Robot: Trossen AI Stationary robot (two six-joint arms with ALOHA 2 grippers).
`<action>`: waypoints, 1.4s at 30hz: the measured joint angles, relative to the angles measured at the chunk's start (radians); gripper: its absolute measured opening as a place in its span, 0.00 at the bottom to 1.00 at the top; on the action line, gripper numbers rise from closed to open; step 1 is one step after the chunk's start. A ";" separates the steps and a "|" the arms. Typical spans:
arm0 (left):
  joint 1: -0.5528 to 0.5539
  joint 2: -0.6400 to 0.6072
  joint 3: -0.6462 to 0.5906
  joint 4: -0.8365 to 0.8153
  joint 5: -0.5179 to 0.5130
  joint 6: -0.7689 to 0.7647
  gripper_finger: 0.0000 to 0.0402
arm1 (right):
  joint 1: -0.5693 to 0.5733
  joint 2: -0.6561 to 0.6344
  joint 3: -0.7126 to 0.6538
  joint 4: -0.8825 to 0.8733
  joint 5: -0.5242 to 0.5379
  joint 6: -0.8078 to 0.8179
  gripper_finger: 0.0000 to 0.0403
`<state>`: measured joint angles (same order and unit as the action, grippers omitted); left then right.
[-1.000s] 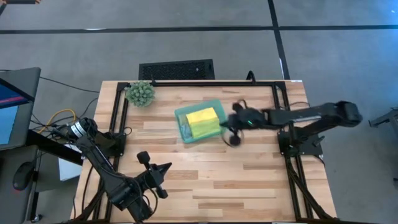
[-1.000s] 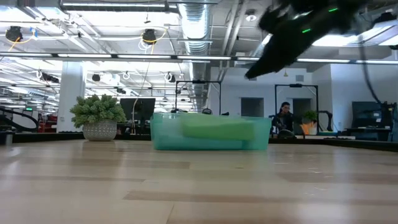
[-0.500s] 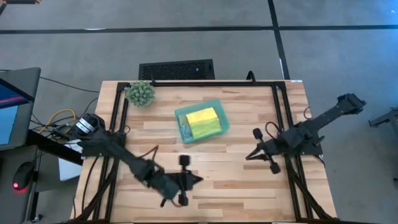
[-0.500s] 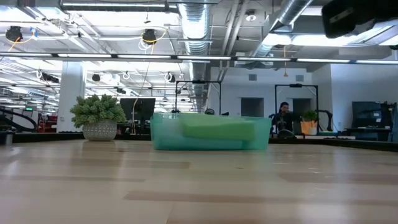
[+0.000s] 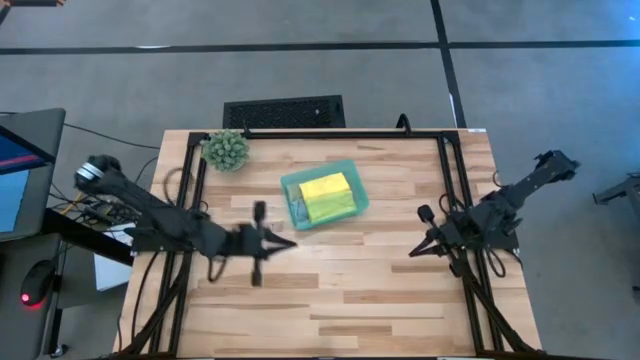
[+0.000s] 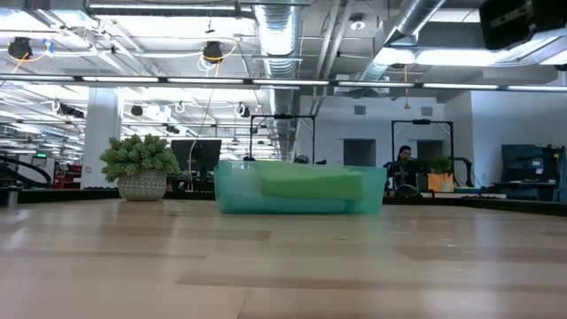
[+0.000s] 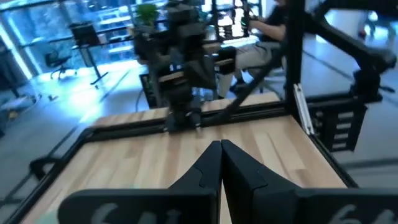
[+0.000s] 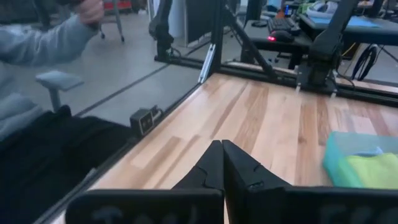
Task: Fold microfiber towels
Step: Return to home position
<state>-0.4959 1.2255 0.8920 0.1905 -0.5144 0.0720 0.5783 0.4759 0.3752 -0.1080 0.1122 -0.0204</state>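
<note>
Left claw: the left claw (image 5: 285, 243) is clenched with nothing in it, fingertips pressed together in its wrist view. It hangs over the near-middle worktop (image 5: 350, 290), pointing across toward the other arm.
Right claw: the right claw (image 5: 415, 250) is likewise clenched and empty. It sits toward its own side of the worktop, aimed back at the middle.
Worktop between them: bare wood, with no cloth lying loose on it in any view.
Teal tray: the teal tray (image 5: 288, 186) rests past both claws, near the worktop's middle and turned slightly askew to its edges.
Towels: the folded stack lies inside the tray. The yellow towel (image 5: 325, 186) is on top, the lime green towel (image 5: 338, 209) beside it, and a sliver of the light blue towel (image 5: 298, 208) shows at one end. I cannot make out a fourth.
Key relation: the stack lies beyond and between the two claws, its long axis running along the tray's length. The left claw is the nearer, just short of the tray's near corner; the right is well apart from it.
Step, as I judge it: folding looks finished. What remains is drawing each arm back to its own side, so the left should pull away from the tray rather than over it.
Plant ball: the plant ball (image 5: 226, 150) stands at the far left corner, clear of both arms.
Room beyond: a person's grey sleeve (image 8: 37, 40) shows off the worktop's edge in the right wrist view.
</note>
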 joint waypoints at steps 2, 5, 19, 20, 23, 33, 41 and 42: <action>0.020 -0.101 -0.076 -0.006 -0.002 -0.052 0.00 | 0.005 -0.033 0.000 -0.053 -0.003 -0.012 0.04; 0.051 -0.250 -0.199 0.009 -0.009 -0.129 0.00 | 0.010 -0.091 0.000 -0.125 -0.006 0.011 0.04; 0.075 -0.637 -0.668 0.283 -0.020 -0.172 0.00 | 0.011 -0.422 -0.064 -0.141 -0.022 0.058 0.04; 0.075 -0.646 -0.688 0.281 -0.025 -0.184 0.00 | 0.011 -0.438 -0.070 -0.142 -0.022 0.062 0.04; 0.075 -0.667 -0.741 0.306 -0.046 -0.209 0.00 | 0.010 -0.471 -0.093 -0.127 -0.022 0.065 0.04; 0.088 -0.674 -0.839 0.455 -0.035 -0.213 0.00 | 0.008 -0.474 -0.246 0.019 -0.028 0.041 0.04; 0.130 -0.674 -0.843 0.458 -0.001 -0.177 0.00 | -0.162 -0.475 -0.363 0.173 -0.008 -0.031 0.02; 0.141 -0.674 -0.843 0.457 0.008 -0.173 0.00 | -0.203 -0.474 -0.365 0.157 -0.023 -0.031 0.02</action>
<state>-0.3549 0.5510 0.0486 0.6477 -0.5060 -0.1013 0.3754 0.0016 0.0102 0.0488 0.0890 -0.0514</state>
